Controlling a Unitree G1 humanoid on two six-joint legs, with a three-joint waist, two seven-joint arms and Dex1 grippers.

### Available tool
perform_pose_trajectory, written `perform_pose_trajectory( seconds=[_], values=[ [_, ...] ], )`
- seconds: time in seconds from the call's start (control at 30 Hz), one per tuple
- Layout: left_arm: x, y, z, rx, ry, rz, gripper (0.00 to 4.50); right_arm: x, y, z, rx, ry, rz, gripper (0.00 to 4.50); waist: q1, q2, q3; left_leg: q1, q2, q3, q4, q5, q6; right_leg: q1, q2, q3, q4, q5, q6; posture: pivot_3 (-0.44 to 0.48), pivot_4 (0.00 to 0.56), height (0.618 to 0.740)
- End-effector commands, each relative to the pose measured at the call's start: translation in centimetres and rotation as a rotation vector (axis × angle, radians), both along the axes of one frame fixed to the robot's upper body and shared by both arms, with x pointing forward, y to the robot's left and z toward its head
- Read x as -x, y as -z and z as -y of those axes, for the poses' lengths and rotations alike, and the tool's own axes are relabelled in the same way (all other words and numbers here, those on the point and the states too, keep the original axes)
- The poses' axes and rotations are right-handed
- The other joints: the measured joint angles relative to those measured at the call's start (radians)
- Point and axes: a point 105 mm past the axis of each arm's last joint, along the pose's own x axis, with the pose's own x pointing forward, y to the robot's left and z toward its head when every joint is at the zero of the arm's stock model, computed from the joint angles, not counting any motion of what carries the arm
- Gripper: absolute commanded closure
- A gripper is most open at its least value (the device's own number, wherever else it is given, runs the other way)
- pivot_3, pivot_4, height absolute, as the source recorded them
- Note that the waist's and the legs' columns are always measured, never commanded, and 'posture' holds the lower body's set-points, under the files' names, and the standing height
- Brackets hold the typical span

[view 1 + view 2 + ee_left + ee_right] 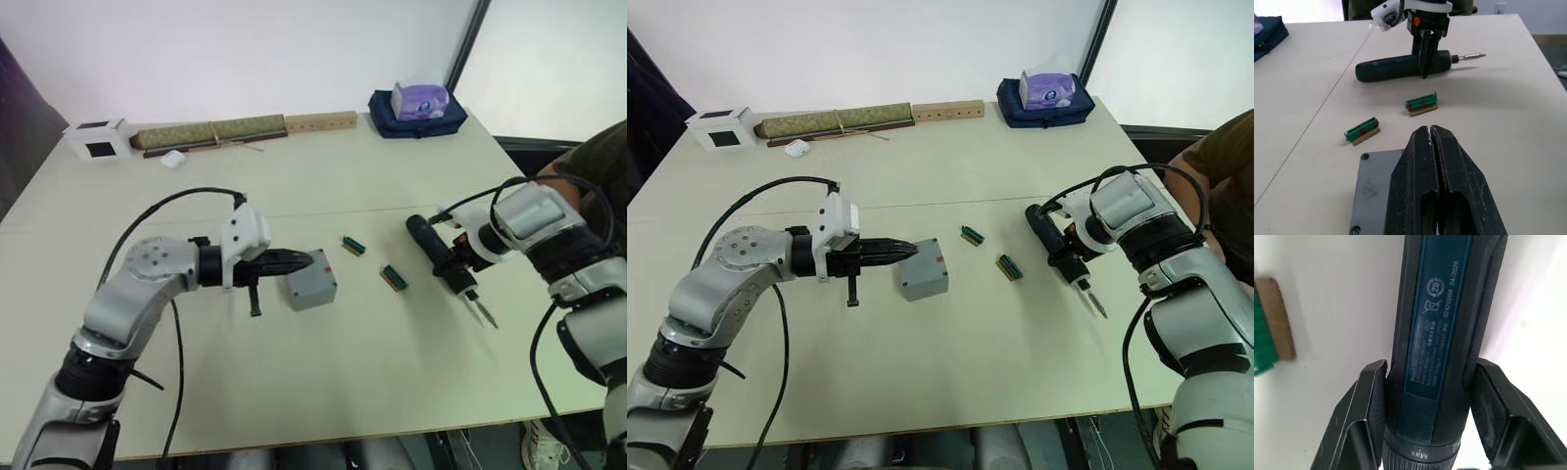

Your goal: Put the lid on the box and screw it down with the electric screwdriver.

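Both arms reach inward over the tabletop [323, 382].
Left fingers [904, 251], pressed closed, hover above the box's [313, 280] lid [1371, 188]; right fingers [1364, 423] straddle the screwdriver [437, 255], apparently gripping it.

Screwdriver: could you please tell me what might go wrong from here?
The screwdriver lies flat on the table with the right gripper around it towards the bit end, so it may tip when lifted. Green pieces lie between it and the box; the bit could knock them.
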Motion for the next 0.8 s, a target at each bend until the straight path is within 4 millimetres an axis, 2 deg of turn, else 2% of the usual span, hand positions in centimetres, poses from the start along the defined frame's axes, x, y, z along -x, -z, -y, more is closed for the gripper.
perform_pose_trajectory(
  seconds=[0.03, 0.1, 0.23, 0.33, 0.37, 0.53, 0.8],
  values=[
    [-0.4, 0.0, -1.0, -0.019, -0.037, 0.019, 4.5, -1.0, -6.0, -3.7, -0.1, -0.224, 0.301, 2.64, 0.001, 0.001, 0.001, 0.0, 0.0, 0.0, 0.0, 0.0, 0.0, -0.001, 0.0, 0.0, 0.0, 0.0, 0.0, 0.0, 0.15, 0.74],
    [-0.8, 0.6, -1.2, -0.031, -0.048, 0.006, 4.5, -0.6, -7.9, -6.0, -0.167, -0.333, 0.443, 2.64, 0.001, 0.002, 0.001, -0.001, 0.0, 0.0, -0.001, 0.0, 0.0, -0.001, 0.0, 0.0, 0.0, 0.0, 0.0, 0.0, 0.15, 0.74],
    [-1.1, 1.2, -1.4, -0.053, -0.048, 0.002, 4.5, 0.0, -9.7, -8.3, -0.254, -0.419, 0.612, 2.64, 0.007, 0.001, 0.001, -0.001, 0.0, -0.001, -0.001, 0.0, 0.0, -0.001, 0.001, 0.0, 0.0, 0.0, 0.0, 0.0, 0.15, 0.74],
    [-1.6, 2.2, -1.2, -0.078, -0.035, -0.01, 4.5, 1.1, -13.3, -12.9, -0.474, -0.481, 0.941, 2.64, 0.01, 0.0, 0.0, -0.001, 0.0, -0.001, 0.0, 0.0, 0.0, 0.0, 0.0, -0.001, 0.0, 0.0, 0.0, 0.0, 0.15, 0.74],
    [-1.8, 2.5, -1.2, -0.086, -0.032, -0.015, 4.5, 1.7, -13.9, -13.8, -0.546, -0.476, 1.02, 2.64, 0.009, 0.0, 0.001, -0.001, 0.0, 0.0, 0.0, 0.0, 0.0, 0.0, 0.0, 0.0, 0.0, 0.0, 0.0, 0.0, 0.15, 0.74],
    [-2.4, 3.3, -0.9, -0.082, -0.031, -0.033, 4.5, 2.9, -14.5, -15.4, -0.738, -0.413, 1.2, 2.64, 0.014, 0.0, 0.001, -0.001, 0.0, -0.001, 0.0, 0.001, -0.001, -0.001, 0.0, -0.001, 0.001, 0.0, 0.0, 0.0, 0.15, 0.74],
    [-3.1, 4.5, -0.7, -0.1, -0.056, -0.053, 4.5, 4.7, -13.1, -17.4, -0.86, -0.431, 1.292, 2.64, 0.004, 0.0, 0.0, -0.001, -0.001, -0.001, 0.0, 0.001, -0.002, 0.0, -0.001, -0.001, 0.0, 0.001, 0.001, 0.0, 0.15, 0.74]
  ],
)
